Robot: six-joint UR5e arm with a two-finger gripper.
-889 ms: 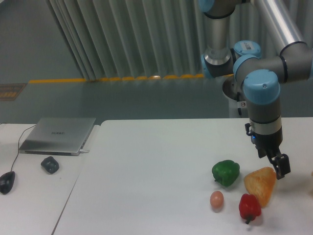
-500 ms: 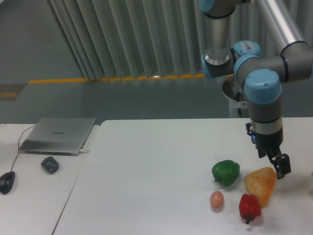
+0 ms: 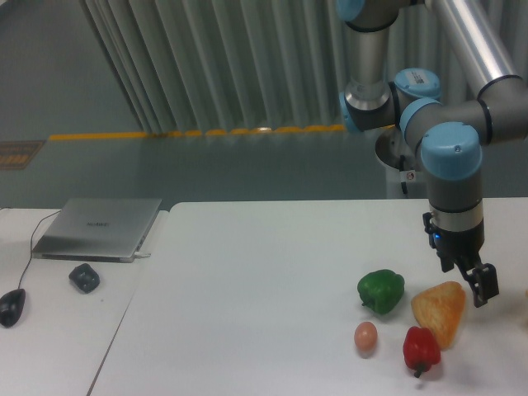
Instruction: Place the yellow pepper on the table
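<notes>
No yellow pepper shows in this view; it is out of view. The white table (image 3: 247, 280) fills the lower middle and right. My gripper (image 3: 481, 285) hangs well above the table's right side, above and to the right of an orange-yellow wedge-shaped lump (image 3: 439, 313). Its dark fingers are spread apart, with an open gap between them, and nothing shows in their hold.
A green pepper (image 3: 380, 290), a red pepper (image 3: 421, 349) and a small pinkish egg-shaped thing (image 3: 365, 336) lie near the lump. On the smaller desk to the left are a grey laptop (image 3: 99, 227), a dark lump (image 3: 83, 276) and a mouse (image 3: 11, 307).
The gripper and wrist have shifted a little to the right and slightly down. The things on the table have not moved.
</notes>
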